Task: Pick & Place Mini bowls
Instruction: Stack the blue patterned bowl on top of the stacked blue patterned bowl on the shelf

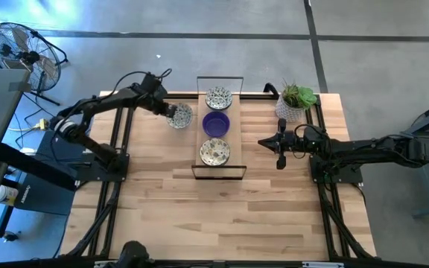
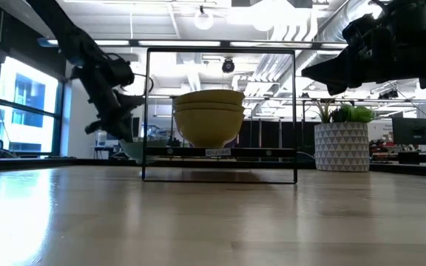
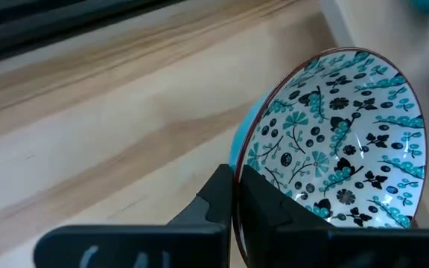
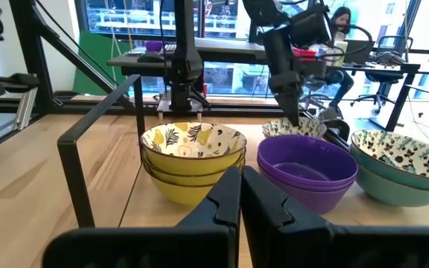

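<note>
Writing: none legible; left tool [image 3: 235, 195] clamps patterned bowl [image 3: 341, 138] rim.

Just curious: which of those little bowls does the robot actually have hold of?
The patterned bowl left of the rack, pinched at its rim by the left gripper. The other bowls sit inside the rack.

Overall: bright but uneven daylight-type light; you get dim spots in low view.
Source: ceiling lamps [image 2: 202, 16] overhead in low view, plus windows [image 4: 147, 16] behind the rig in right wrist view.
Glare: pale sheen on table [image 2: 21, 214] nr the low cam, left side.
Backlight: arms in low view read as dark silhouettes vs bright room.
Blur: left wrist fingers [image 3: 222, 208] out of focus; patterned bowl [image 3: 341, 138] sharp.
Shadows: soft, short, under frame [image 1: 218, 173].
</note>
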Motion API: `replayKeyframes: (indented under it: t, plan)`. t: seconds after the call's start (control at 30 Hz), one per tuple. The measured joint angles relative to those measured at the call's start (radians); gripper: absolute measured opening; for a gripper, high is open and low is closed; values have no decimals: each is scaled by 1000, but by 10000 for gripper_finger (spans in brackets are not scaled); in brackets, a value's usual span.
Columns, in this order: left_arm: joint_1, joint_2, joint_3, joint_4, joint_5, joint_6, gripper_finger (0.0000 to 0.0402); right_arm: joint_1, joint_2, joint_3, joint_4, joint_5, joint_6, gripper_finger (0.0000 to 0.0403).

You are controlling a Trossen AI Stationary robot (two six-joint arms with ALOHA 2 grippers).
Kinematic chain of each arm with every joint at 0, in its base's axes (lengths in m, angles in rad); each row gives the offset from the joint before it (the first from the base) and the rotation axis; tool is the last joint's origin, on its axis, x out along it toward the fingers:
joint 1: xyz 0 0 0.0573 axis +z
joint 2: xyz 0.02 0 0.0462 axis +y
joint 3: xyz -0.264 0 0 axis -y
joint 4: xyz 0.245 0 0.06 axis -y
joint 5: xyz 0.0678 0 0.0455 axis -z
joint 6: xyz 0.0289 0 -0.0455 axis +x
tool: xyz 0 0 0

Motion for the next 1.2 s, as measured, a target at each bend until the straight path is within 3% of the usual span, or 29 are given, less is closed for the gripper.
replayKeyframes:
  t: [0.2,0.6,0.97,1.07,1.2]
  plan:
    - [8,53,0,31,-4,1,6,0,0,0,1,0,0,0]
    - [9,52,11,63,-25,-8,59,0,0,0,1,0,0,0]
    - [-10,41,236,-165,-69,201,138,0,0,0,1,0,0,0]
    - [-61,-1,244,-182,-170,255,110,0,0,0,0,0,0,0]
    - [-136,-83,162,-109,-187,296,20,0,0,0,0,0,-4,0]
